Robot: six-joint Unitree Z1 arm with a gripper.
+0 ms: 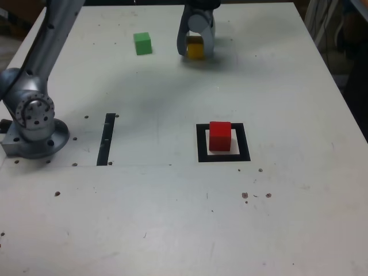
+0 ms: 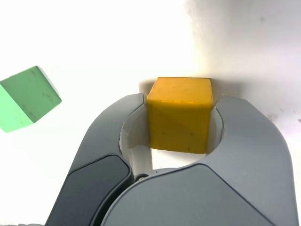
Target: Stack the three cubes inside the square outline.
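Jaws squeeze the yellow cube [image 2: 181, 113] far behind the square outline [image 1: 223, 142], so your gripper [image 1: 196, 49] has its pick, and next you lift it onto the red cube [image 1: 219, 135] inside.

A plain red cube-shaped block [image 1: 219, 135] is showing one solid colour, as are the yellow cube-shaped block [image 2: 179, 114] and the green cube-shaped block [image 2: 27, 98]. The thick black tape square frame [image 1: 201, 144] is ringing a pale centre. The flat white tabletop [image 1: 172, 218] is carrying small dark specks.
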